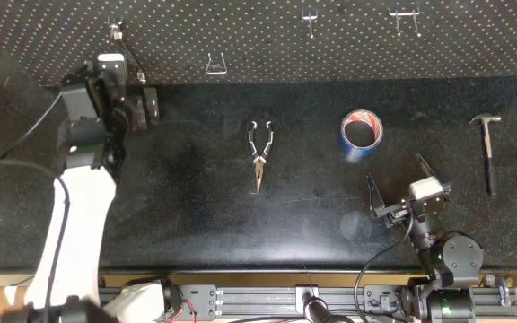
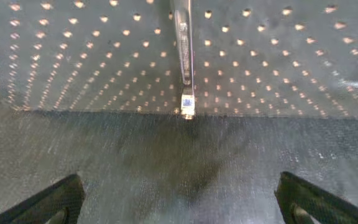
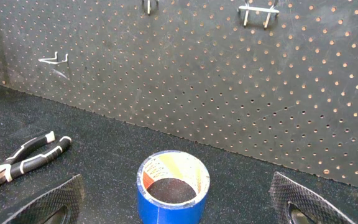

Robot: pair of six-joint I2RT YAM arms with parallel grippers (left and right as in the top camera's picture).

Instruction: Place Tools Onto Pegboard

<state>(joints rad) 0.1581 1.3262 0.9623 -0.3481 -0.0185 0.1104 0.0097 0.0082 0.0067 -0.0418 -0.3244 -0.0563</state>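
— Left hand (image 2: 180,186) first, since its camera sits right over it: how are the black fingers (image 2: 48,202) set?

— Spread wide apart, with nothing between them but bare black tabletop (image 2: 166,155). That hand is at the far left, close in front of the black perforated pegboard (image 2: 291,56).

— And the tools?

— One slim silver metal wrench (image 2: 184,56) hangs upright on the pegboard, straight ahead of the left hand, its lower end just above the line where board meets tabletop. The others lie on the tabletop. The pair of pliers with black-and-white handles (image 1: 259,154) is around the middle, handles toward the pegboard, tip toward the near edge. To its right the blue roll of tape (image 1: 362,132) stands on one flat side with its hole facing up. Well to the right again lies the hammer with a black handle and metal head (image 1: 487,152), head toward the board.

— The right hand (image 1: 398,182)?

— Near right, also wide open and empty, with the tape roll just in front of it on the pegboard side.

— Anything else on the board?

— Bare metal wire hooks (image 1: 215,65), one low near the middle and two higher up to the right.
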